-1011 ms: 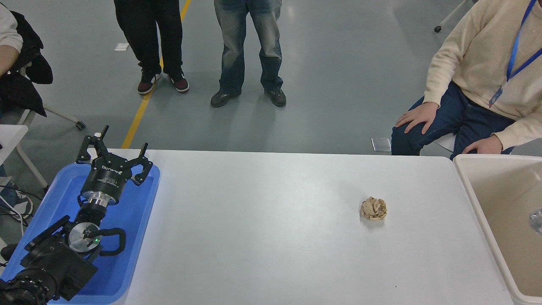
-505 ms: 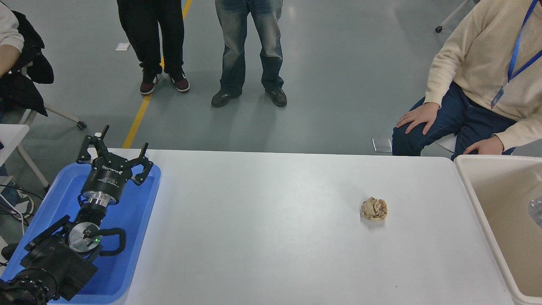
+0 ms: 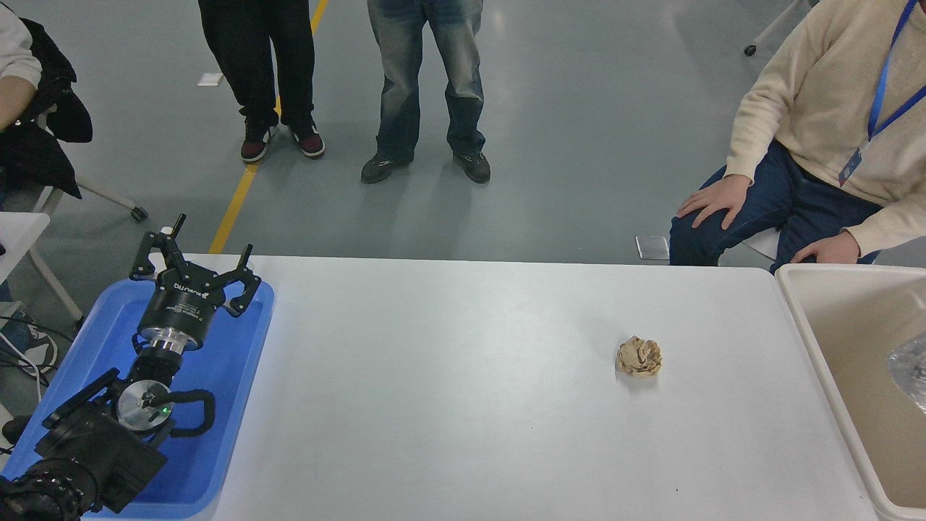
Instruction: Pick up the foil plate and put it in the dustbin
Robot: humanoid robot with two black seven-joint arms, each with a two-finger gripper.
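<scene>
The cream dustbin (image 3: pixel 803 329) stands at the table's right end, cut off by the picture's right edge. Inside it, at the right edge, a piece of the shiny crinkled foil plate (image 3: pixel 910 365) shows; the rest is out of view. My left gripper (image 3: pixel 207 246) is parked at the lower left above a blue tray, fingers spread open and empty. My right arm and gripper are out of view.
A crumpled tan paper ball (image 3: pixel 639 357) lies on the white table (image 3: pixel 448 391) right of centre. The shallow blue tray (image 3: pixel 231 362) sits at the left end. A seated person (image 3: pixel 817 137) is at the far right; two people stand beyond the far edge.
More of the foil plate shows inside the dustbin at the right edge than a second ago. The picture has hardly shifted. The left arm has not moved.
</scene>
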